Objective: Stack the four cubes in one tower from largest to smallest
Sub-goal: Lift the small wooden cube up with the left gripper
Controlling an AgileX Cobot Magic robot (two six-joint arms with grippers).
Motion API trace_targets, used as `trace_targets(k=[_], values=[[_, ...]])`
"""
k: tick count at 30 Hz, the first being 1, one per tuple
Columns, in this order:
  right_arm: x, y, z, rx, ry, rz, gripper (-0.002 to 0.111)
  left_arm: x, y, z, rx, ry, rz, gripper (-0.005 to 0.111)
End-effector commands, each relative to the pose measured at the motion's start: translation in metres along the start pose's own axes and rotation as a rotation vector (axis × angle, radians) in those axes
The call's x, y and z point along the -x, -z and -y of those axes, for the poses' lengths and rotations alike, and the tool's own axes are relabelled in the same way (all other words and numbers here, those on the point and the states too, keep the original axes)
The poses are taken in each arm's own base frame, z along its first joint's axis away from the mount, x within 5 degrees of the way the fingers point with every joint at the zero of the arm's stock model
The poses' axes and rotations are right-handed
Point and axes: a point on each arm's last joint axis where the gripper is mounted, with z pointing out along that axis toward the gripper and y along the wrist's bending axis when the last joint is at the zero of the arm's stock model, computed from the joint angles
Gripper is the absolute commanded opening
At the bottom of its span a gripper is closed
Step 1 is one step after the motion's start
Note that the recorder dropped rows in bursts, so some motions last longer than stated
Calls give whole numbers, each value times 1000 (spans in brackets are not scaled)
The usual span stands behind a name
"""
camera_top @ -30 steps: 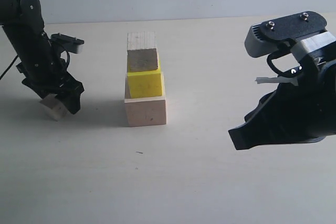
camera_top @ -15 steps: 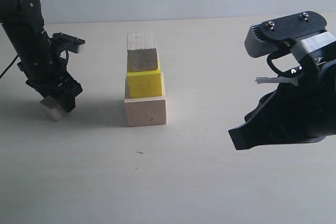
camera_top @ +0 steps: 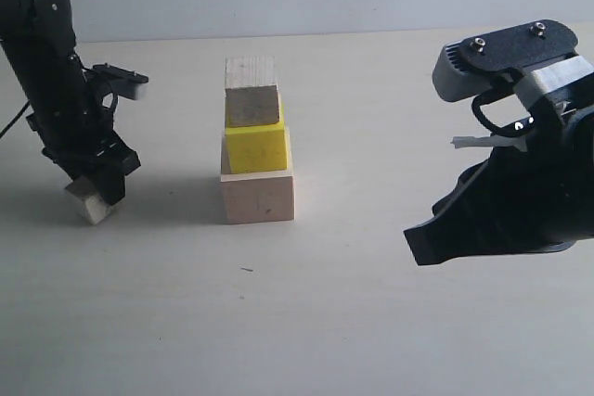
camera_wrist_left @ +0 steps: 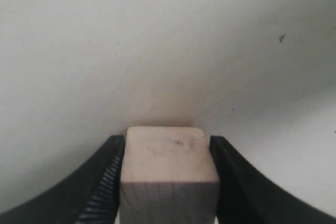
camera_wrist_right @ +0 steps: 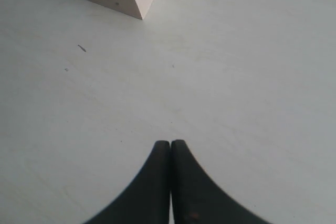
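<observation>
Now on the last pick: left hand (camera_wrist_left: 167,145) clamped on smallest cube (camera_wrist_left: 168,174), tilted low by the worktop (camera_top: 353,331), left of ext. frame. Right hand (camera_wrist_right: 170,148) shut, empty, right side. 3-cube tower (camera_top: 257,150) mid-frame. Next, prob.: lift, centre over top cube (camera_top: 252,101), lower gently.

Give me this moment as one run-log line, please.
tower: three cubes stacked, yellow cube second | left gripper: shut on small cube, left of tower | right gripper: shut, empty

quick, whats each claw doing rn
left claw: closed on the small wood cube
right claw: shut, holding nothing
</observation>
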Motion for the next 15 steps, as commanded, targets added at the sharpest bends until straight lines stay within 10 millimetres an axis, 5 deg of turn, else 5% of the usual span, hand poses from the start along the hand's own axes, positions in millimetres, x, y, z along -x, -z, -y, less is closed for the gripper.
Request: trace_targets(k=[1, 7, 15], values=[[0, 1, 0, 2, 14, 11, 0, -5, 40, 4, 10, -5, 95, 0], [-1, 1, 1, 1, 18, 9, 0, -32, 107, 16, -157, -155, 398, 0], [-1, 1, 1, 0, 18, 7, 0, -74, 173, 35, -358, -387, 874, 0]])
